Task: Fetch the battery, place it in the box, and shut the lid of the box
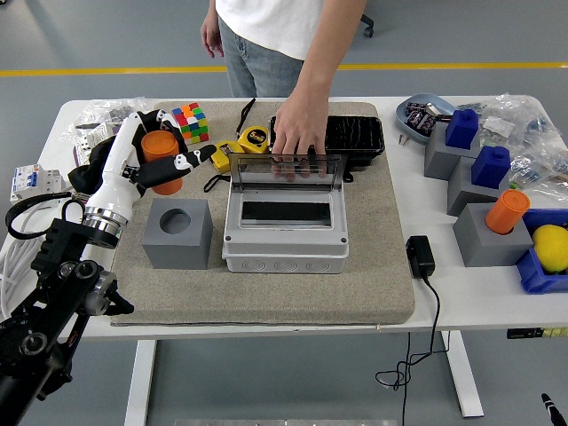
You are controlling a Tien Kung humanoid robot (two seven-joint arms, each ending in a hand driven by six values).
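So the fetch part looks basically done: the orange battery (161, 153) is clamped in the left hand (160, 160) and is held up in the air, clear of the grey holder (177, 232), whose round hole is seen empty just left of the box (284, 226). The battery is up and to the left of the box, not yet over it. The box's clear lid (286, 167) is propped upright at the box's far edge, and it's steadied by a person's hand (297, 133) from behind the box. What's left, judging from this: the battery has to be carried over the opening, dropped inside, then the lid swung shut. Of the right arm, only a fingertip is seen, at the bottom right corner.
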